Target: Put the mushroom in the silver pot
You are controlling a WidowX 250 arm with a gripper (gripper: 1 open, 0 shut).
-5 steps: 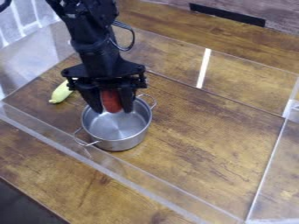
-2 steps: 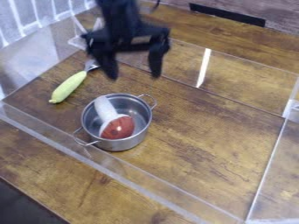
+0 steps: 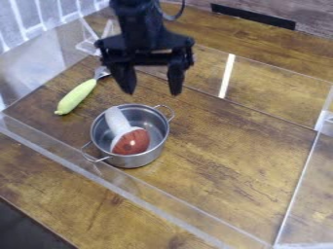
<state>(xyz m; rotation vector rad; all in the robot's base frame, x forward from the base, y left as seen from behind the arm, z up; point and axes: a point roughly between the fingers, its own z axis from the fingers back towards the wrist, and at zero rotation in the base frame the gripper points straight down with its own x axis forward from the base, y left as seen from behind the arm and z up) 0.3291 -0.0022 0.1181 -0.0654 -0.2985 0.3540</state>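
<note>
The mushroom (image 3: 128, 139) lies inside the silver pot (image 3: 146, 156), red-brown cap toward the front, white stem pointing up-left. The pot stands on the wooden table left of centre. My gripper (image 3: 148, 76) hangs above and behind the pot, its two black fingers (image 3: 121, 78) spread wide apart with nothing between them, clear of the pot and mushroom.
A metal utensil with a yellow-green handle lies on the table left of the pot. A clear acrylic wall (image 3: 196, 209) borders the work area along the front and sides. A bright reflection streak (image 3: 227, 76) marks the table at right.
A second ago the gripper was down at the pot holding the mushroom. It has let go, leaving the mushroom in the pot, and risen up and back with fingers spread.
</note>
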